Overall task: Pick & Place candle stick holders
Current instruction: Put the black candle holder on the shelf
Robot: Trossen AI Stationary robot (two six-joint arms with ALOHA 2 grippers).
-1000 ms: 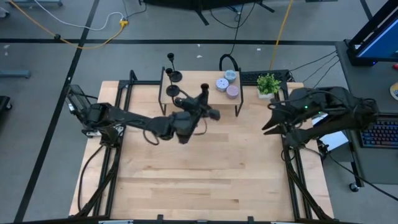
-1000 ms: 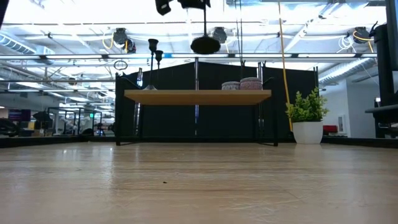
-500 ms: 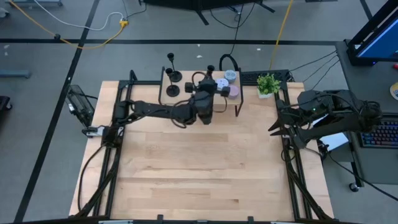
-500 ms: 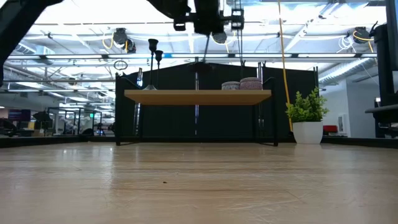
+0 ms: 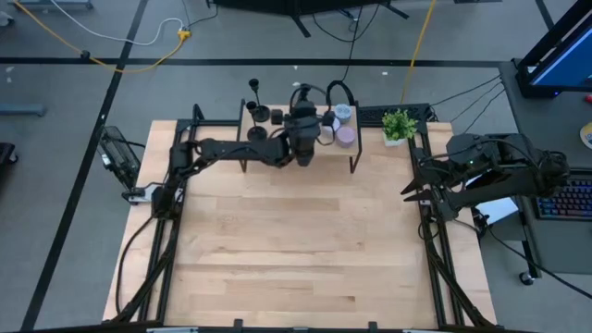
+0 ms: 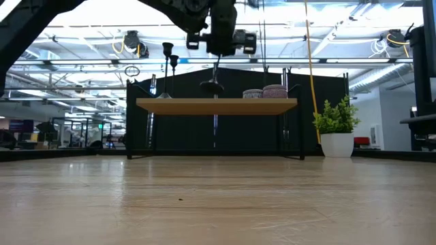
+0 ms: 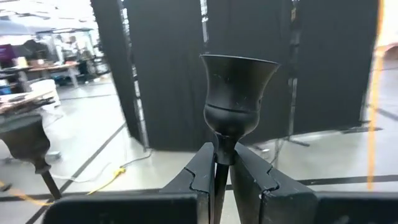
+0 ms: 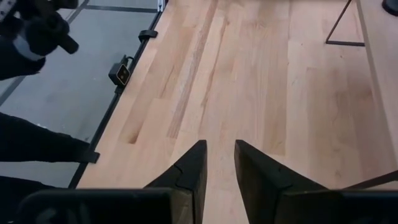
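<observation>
My left gripper (image 6: 218, 42) reaches over the wooden shelf (image 6: 216, 105) at the table's far middle, shut on a matte-black candle stick holder (image 6: 213, 80). Its cup (image 7: 239, 87) shows above the fingers in the left wrist view. Two other black holders (image 5: 259, 113) stand on their disc bases on the shelf's left part; their tops (image 6: 169, 49) show in the low view. My right gripper (image 8: 221, 163) waits over the table's right edge (image 5: 412, 190), open by a narrow gap and empty. My left gripper pinches the holder's thin stem (image 7: 219, 167) just below the cup, between its two fingers. The fingers lie level across the stem, coming from the table's near side. The holder hangs upright, its disc base (image 6: 212, 86) a little above the shelf top.
Lavender, blue and white pucks (image 5: 339, 124) sit on the shelf's right part, close to the left gripper. A small green potted plant (image 5: 398, 125) stands right of the shelf. The wooden tabletop (image 5: 296, 240) lies in front of the shelf.
My left gripper has carried the holder toward the table's far edge, over the shelf, then down. The holder stands upright now, and its base has come down to just above the shelf top. My right arm has drawn back a little toward the right edge.
</observation>
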